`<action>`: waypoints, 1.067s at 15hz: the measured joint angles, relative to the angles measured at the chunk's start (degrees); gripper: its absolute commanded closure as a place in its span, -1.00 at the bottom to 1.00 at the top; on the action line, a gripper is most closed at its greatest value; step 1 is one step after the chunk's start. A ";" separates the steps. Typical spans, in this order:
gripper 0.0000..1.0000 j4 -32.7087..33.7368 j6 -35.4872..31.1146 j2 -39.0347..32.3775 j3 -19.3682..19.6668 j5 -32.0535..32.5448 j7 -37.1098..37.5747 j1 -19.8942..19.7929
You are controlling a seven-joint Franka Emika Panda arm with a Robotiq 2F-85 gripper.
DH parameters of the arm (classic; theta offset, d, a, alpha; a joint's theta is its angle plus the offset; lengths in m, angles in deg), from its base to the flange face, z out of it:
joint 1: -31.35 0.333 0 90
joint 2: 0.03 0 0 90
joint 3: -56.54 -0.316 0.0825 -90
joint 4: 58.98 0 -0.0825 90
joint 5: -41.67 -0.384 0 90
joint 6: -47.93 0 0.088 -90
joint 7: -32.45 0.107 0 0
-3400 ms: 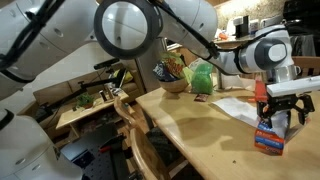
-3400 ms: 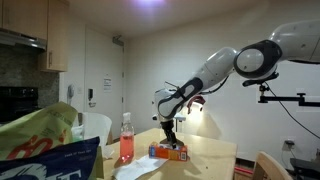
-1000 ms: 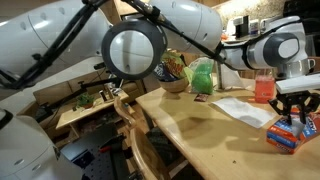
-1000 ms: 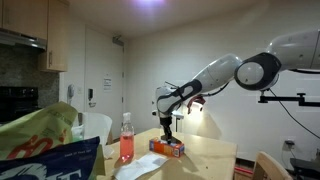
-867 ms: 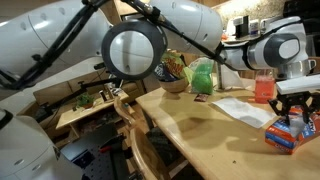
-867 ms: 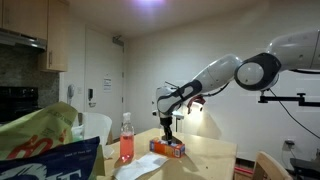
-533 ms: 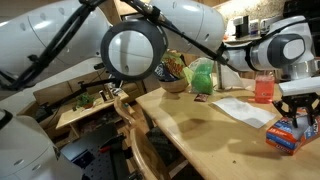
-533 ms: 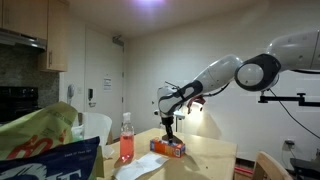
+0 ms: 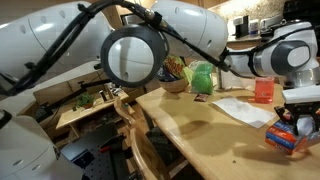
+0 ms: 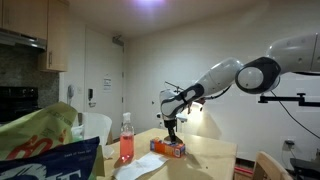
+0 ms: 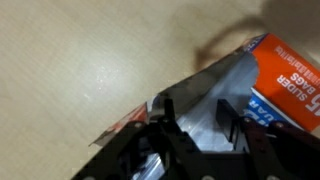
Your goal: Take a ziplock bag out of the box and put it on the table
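Exterior view, carton: the box (image 9: 283, 137) lies flat on the table (image 9: 200, 130), with the gripper (image 9: 300, 122) just above one end.
Exterior view, arm: the gripper (image 10: 172, 134) points down at the box (image 10: 168, 148); its jaws are unreadable.
Wrist view, opening: the flap is open and the grey ziplock bag (image 11: 225, 80) is inside, between half-spread fingers (image 11: 168, 115); a pinch cannot be told.
Technique: probably best to nip the film only, then draw it out slowly without lifting the carton.

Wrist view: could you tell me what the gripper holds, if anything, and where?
It cannot be told: the gripper flanks the ziplock bag at the open end of the box.
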 measured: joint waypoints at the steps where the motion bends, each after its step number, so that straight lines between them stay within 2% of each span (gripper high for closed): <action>1: -0.17 0.05 0.00 -0.08 0.00 0.00 0.00 -0.05; 3: 0.04 0.12 0.01 -0.16 0.00 0.00 0.00 -0.11; 4: 0.32 0.15 0.04 -0.19 -0.01 0.00 0.00 -0.16; 6: 0.49 0.16 0.08 -0.23 -0.10 -0.01 0.00 -0.27; 9: 0.95 0.20 0.13 -0.25 -0.55 -0.05 -0.02 -0.56; 10: 1.00 0.20 0.15 -0.27 -0.64 -0.06 -0.02 -0.62; 16: 1.00 0.24 0.23 -0.44 -2.00 -0.10 -0.12 -1.23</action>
